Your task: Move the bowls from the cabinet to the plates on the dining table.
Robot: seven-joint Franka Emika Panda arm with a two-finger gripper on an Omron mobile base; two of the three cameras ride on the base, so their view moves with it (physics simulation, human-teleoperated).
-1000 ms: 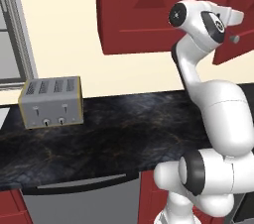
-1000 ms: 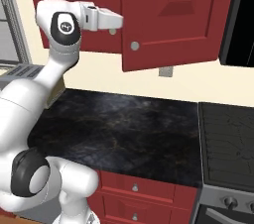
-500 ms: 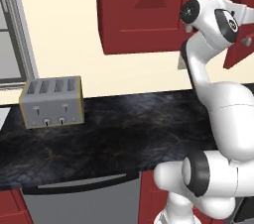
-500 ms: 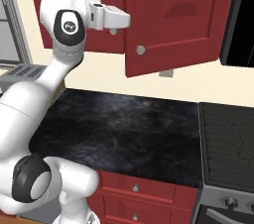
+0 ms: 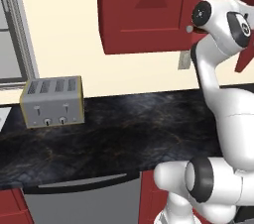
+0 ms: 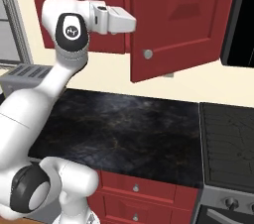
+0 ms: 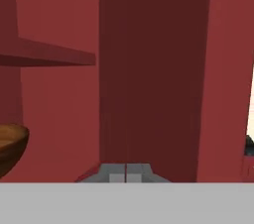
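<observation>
The dark red cabinet (image 6: 99, 0) hangs above the counter, and its door (image 6: 183, 25) with the round silver knob (image 6: 148, 54) stands swung open. My gripper (image 6: 132, 20) is up at the door's inner edge, level with the cabinet opening. In the hand view my fingertips (image 7: 125, 174) are pressed together with nothing between them, facing the inside of the door (image 7: 149, 69). A dark brown wooden bowl (image 7: 10, 146) sits on a shelf at the left edge of that view. The plates and the dining table are out of view.
A silver toaster (image 5: 52, 101) stands on the black marbled counter (image 5: 129, 129) at the left. A stove (image 6: 228, 139) adjoins the counter on the right, under a black appliance (image 6: 240, 15). Red base drawers (image 6: 139, 193) run below.
The cabinet door has swung wider open, its knob moving right and down in the right base view. My hand has followed it to the right, staying shut.
</observation>
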